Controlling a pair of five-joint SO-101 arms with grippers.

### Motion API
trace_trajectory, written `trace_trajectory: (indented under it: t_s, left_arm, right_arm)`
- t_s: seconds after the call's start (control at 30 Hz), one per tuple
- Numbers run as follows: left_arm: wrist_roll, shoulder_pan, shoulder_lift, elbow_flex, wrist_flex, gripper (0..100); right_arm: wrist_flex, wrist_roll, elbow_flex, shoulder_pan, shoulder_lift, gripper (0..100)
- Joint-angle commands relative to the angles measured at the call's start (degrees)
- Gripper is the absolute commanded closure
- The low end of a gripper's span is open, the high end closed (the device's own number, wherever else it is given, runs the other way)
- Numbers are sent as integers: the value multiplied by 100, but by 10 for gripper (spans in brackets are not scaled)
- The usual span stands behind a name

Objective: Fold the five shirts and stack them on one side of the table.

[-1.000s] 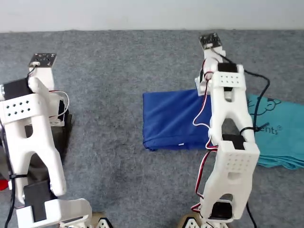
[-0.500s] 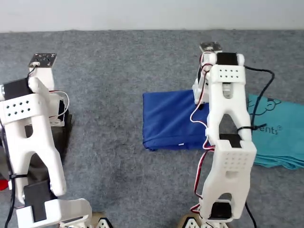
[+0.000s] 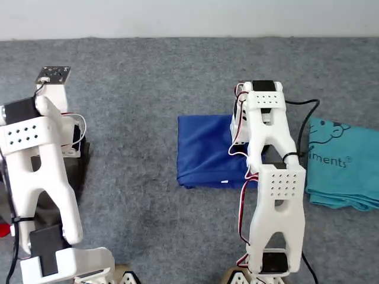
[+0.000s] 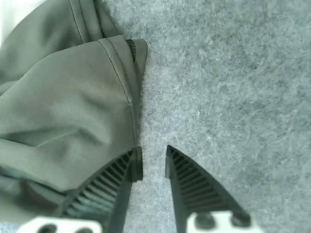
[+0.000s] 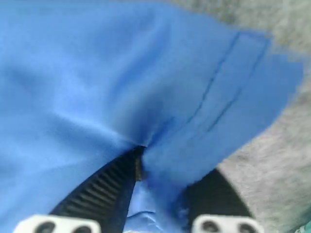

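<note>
Two claws: right claw (image 5: 141,162) pinches the blue shirt (image 3: 204,151), which stretches leftward from it; left claw (image 4: 150,162), slightly parted, holds nothing beside the green shirt (image 4: 63,111).

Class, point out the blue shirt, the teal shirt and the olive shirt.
blue shirt (image 3: 204,151): high view, on its flat folded middle.
teal shirt (image 3: 340,180): high view, on the plain cloth below its print.
olive shirt (image 4: 63,111): left wrist view, on its broad smooth panel.
</note>
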Motion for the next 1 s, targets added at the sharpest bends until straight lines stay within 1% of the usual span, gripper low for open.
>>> trace_trajectory:
  t_s: [0.0, 0.07, 0.13, 0.2, 0.3, 0.37, 0.43, 0.57, 0.63, 0.73, 0.8, 0.87, 0.97]
  left_arm:
    - [-44, 9, -237, -40, 0, 909]
    - [-44, 9, -237, -40, 0, 909]
    - [-44, 9, -246, -40, 0, 909]
    - [-44, 9, -246, -40, 0, 909]
    - [-44, 9, -246, -40, 0, 909]
    - [-44, 9, -246, -40, 0, 909]
    - [-44, 18, -246, -40, 0, 909]
    - [-44, 211, -246, -40, 0, 909]
    - [-44, 396, -246, -40, 0, 909]
    - [-44, 677, -246, -40, 0, 909]
    - [-44, 765, -246, -40, 0, 909]
    - [-44, 747, -246, -40, 0, 909]
    - [-44, 615, -246, -40, 0, 909]
  right_arm:
    - [119, 378, -62, 145, -110, 988]
    - [171, 835, -62, 242, -233, 987]
    - [198, 1591, -62, 347, -347, 989]
    - [189, 2690, -70, 444, -435, 989]
    - [163, 4554, -334, 576, -435, 989]
    - [-84, 5635, -580, 655, -444, 989]
    - [-409, 6365, -932, 708, -444, 989]
    - [-1270, 7481, -1371, 558, -435, 989]
    - [-1604, 7780, -1354, 418, -426, 989]
    - [-1824, 7789, -1389, 233, -295, 985]
    - [-1789, 7745, -1459, 207, -268, 954]
    - [-1701, 7209, -1582, 215, -312, 893]
    - [-1508, 5732, -1934, 233, -382, 798]
